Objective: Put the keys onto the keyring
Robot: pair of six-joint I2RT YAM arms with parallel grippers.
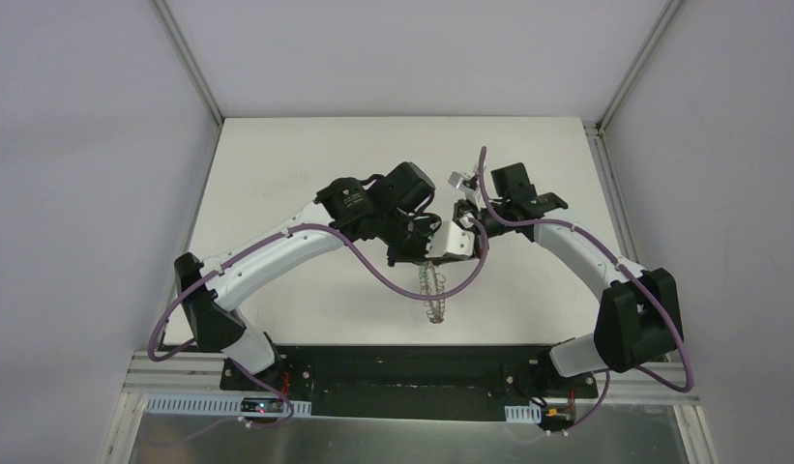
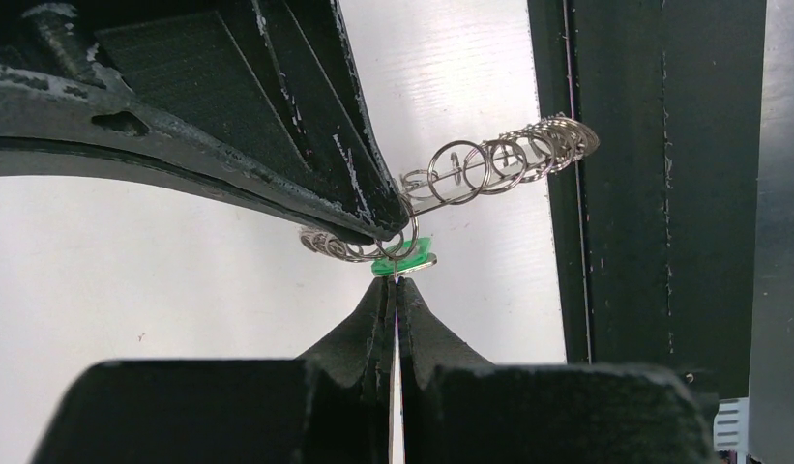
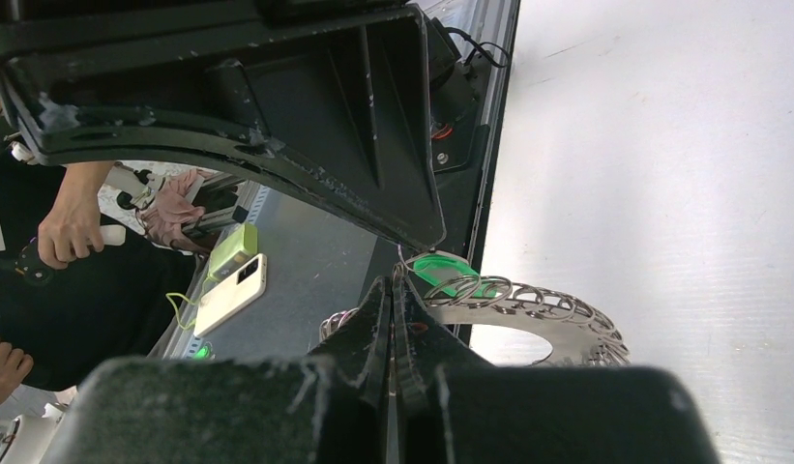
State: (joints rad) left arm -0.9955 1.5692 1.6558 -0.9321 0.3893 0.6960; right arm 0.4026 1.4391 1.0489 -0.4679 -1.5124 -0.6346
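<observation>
Clamping the keys [image 2: 402,259] in our left end effector [image 2: 395,286], green head just beside the loops of the keyring [image 3: 499,314]; our right end effector [image 3: 393,282] grips that ring above the bench [image 1: 277,164].

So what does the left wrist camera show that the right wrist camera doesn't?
Left wrist only: the key with its silver blade pinched in the left end effector, the keyring as a row of loops. Right wrist only: the ring's flat grey plate, a person's hand, a phone. Both: the green key head and the right end effector shut on the keyring.
</observation>
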